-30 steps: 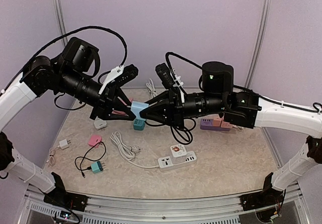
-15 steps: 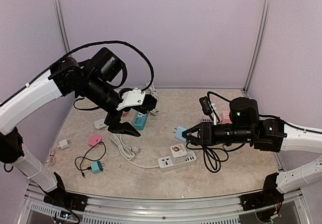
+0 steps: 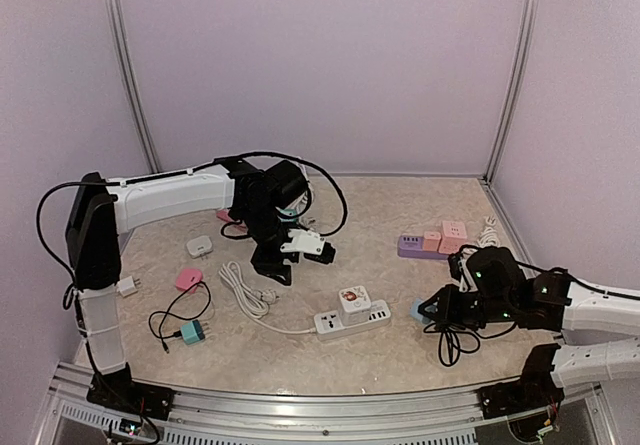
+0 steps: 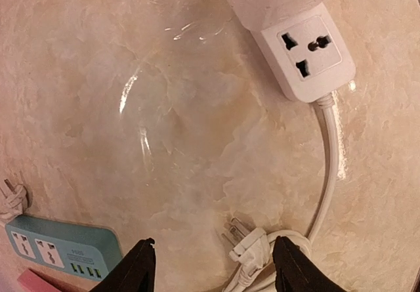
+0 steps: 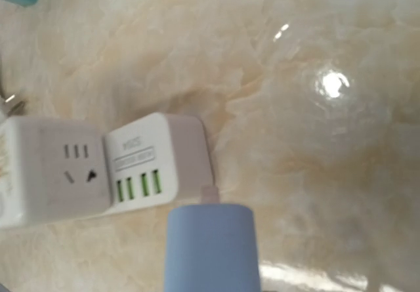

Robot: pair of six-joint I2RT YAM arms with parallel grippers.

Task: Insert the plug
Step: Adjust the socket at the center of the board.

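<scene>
A light blue plug (image 5: 210,252) fills the bottom of the right wrist view. My right gripper (image 3: 436,311) is shut on it, its fingers hidden behind the plug's body. The plug (image 3: 420,312) is low over the table. Its pale prong points at the right end of the white power strip (image 5: 157,167), which lies at the front centre (image 3: 368,317). My left gripper (image 4: 213,267) hangs open over the table. The white corded plug (image 4: 252,249) lies loose below its fingers (image 4: 141,266). In the top view that gripper (image 3: 298,255) sits left of the strip.
A white cube adapter (image 3: 352,298) sits on the strip. A teal power strip (image 4: 62,249) lies near the left gripper. A purple and pink strip (image 3: 430,242) is at back right. A pink item (image 3: 188,279), a teal adapter with black cord (image 3: 192,332) and white chargers (image 3: 127,286) lie left.
Both grippers met on the blue plug in the air. The left one let go and dropped over the white cable. The right arm carried the plug down beside the white strip.
</scene>
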